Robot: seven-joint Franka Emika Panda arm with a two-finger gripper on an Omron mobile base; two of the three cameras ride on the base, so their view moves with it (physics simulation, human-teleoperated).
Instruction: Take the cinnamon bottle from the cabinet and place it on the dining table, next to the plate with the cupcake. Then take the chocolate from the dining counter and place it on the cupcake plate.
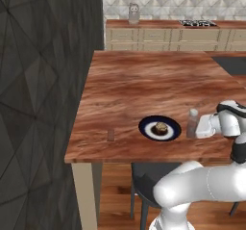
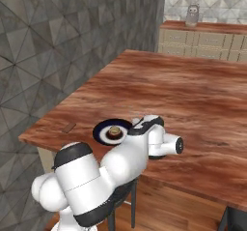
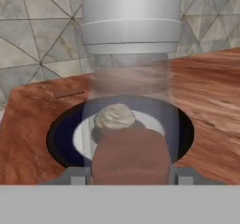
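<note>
Standing upright on bench, 1 cinnamon bottle just right of cupcake plate, clamped between tool fingers; arm wrist held horizontal; chocolate lies left of plate.

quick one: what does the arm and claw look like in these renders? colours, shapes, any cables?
Glossy white arm built of rounded, bulbous links, with dark bands at the joints. White boxy hand carrying the claw; its finger tips look small and grey. No cables or markings visible.
</note>
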